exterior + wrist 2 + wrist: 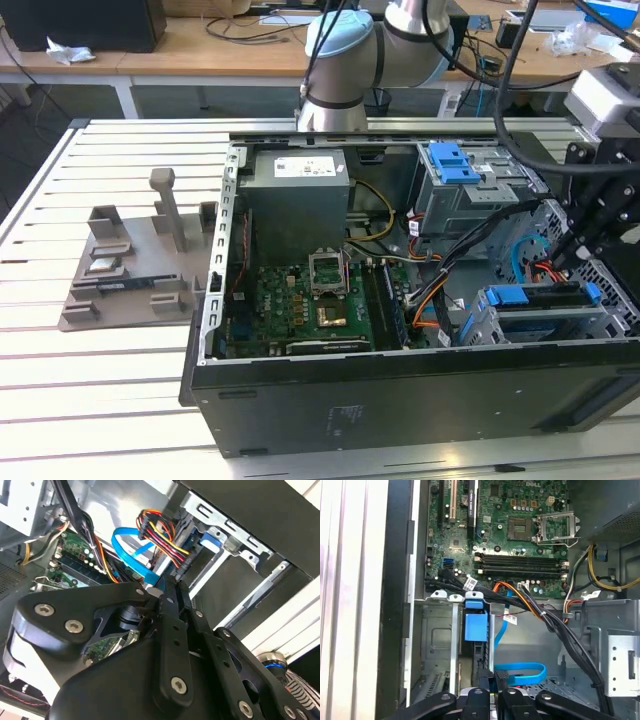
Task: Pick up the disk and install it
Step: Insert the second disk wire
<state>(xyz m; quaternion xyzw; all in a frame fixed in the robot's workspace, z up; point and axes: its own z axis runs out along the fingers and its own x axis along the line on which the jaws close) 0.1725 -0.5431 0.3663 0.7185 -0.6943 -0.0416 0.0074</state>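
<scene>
- The disk (540,298) sits in the lower drive cage (600,325) at the open computer case's (300,400) corner, toward the exterior view's right. Its blue rail runs along the cage's top, and its label face is hidden.
- The gripper (585,255) hangs just above that cage. The claw is nearly closed, but from these pictures I cannot tell what it may be grasping, because its tip is masked by its own black links.
- In the first wrist view the gripper (493,677) points at a blue plastic end piece (475,622) in a grey cage slot. Whether that piece belongs to the disk is unclear.
- In the second wrist view the gripper (167,592) blocks most of the case interior.
- A white label (308,166) lies on top of the grey power supply (300,210); its print is too small to make out.
- A faint mark (350,412) on the case's black side wall is also illegible.
- White tags (470,584) on the black cable bundle carry print too fine to read.
- The motherboard (300,315) lies on the case floor, and part of it is cut off by the case's near wall.
- A blue latch (455,160) tops the upper drive cage near the case's far edge.
- A blue flat cable (520,672) loops on the case floor, beside the gripper.
- The grey stand (130,265) rests on the slatted table (100,400), right beside the case, toward the exterior view's left.
</scene>
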